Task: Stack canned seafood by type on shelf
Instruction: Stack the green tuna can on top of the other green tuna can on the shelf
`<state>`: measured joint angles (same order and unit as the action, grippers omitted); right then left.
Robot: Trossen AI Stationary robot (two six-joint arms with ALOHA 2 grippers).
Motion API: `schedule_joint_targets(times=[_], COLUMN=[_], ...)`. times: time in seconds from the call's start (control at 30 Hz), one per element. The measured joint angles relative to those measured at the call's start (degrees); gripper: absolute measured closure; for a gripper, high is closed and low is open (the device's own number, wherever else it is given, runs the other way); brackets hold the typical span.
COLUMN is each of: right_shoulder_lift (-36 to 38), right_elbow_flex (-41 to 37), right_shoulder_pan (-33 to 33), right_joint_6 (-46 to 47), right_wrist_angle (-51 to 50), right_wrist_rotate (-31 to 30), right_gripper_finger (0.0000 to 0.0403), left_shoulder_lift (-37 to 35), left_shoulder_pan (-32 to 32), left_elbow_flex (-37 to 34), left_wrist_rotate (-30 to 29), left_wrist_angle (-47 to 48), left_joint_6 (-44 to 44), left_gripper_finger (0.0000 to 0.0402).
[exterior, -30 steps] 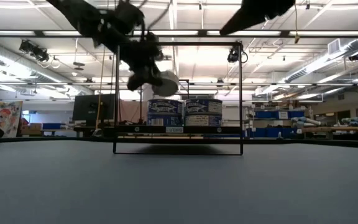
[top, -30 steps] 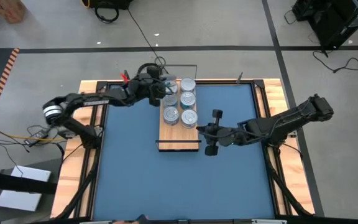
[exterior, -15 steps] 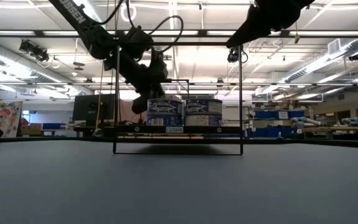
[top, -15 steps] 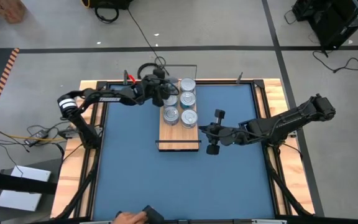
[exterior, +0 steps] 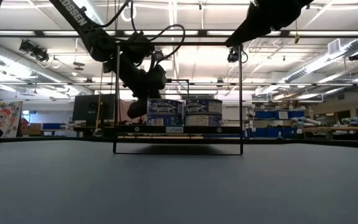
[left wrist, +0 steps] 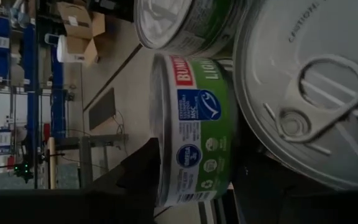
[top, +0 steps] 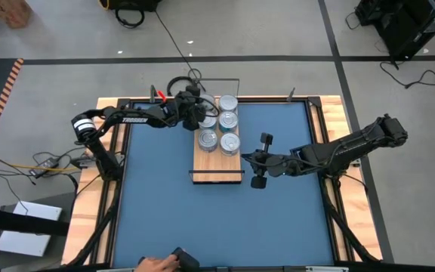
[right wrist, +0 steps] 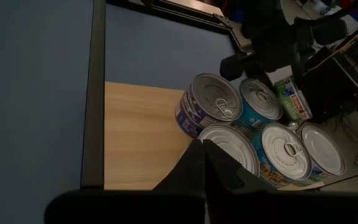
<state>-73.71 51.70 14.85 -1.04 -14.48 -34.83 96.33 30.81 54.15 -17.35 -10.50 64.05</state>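
The left end effector (top: 202, 113), fingers spread around a green-sided tin (left wrist: 194, 130) on the shelf (top: 217, 162), should pinch its rigid, slippery sides.

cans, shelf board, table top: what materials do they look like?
Cans: metal, judging by the shiny silver lids with pull rings; the sides carry printed labels, paper or lacquer unclear. Shelf board: pale wood or wood-look laminate with faint grain, in a thin black frame, likely metal. Table top: matte blue covering, probably a mat or fabric.
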Motion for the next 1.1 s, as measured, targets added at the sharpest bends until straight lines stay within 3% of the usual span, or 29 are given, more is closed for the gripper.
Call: schedule_joint_targets(times=[0.43,0.67,1.1], right_shoulder_lift=[0.00,0.00,0.00], right_elbow_flex=[0.02,0.02,0.04], right_shoulder_pan=[0.00,0.00,0.00], right_joint_6=[-0.20,-0.50,-0.62], right_wrist_angle=[0.04,0.07,0.14], right_wrist_rotate=[1.68,1.73,2.76], right_gripper_finger=[0.0403,0.0403,0.0403], left_shoulder_lift=[0.02,0.00,0.01], left_shoulder_pan=[-0.17,-0.17,-0.17], left_elbow_flex=[0.36,2.37,4.35], left_wrist_rotate=[-3.62,-1.18,-0.62], left_wrist_angle=[2.05,8.19,10.26], left_joint_6=[-0.27,-3.28,-3.46], left_gripper_finger=[0.0209,0.0209,0.0209])
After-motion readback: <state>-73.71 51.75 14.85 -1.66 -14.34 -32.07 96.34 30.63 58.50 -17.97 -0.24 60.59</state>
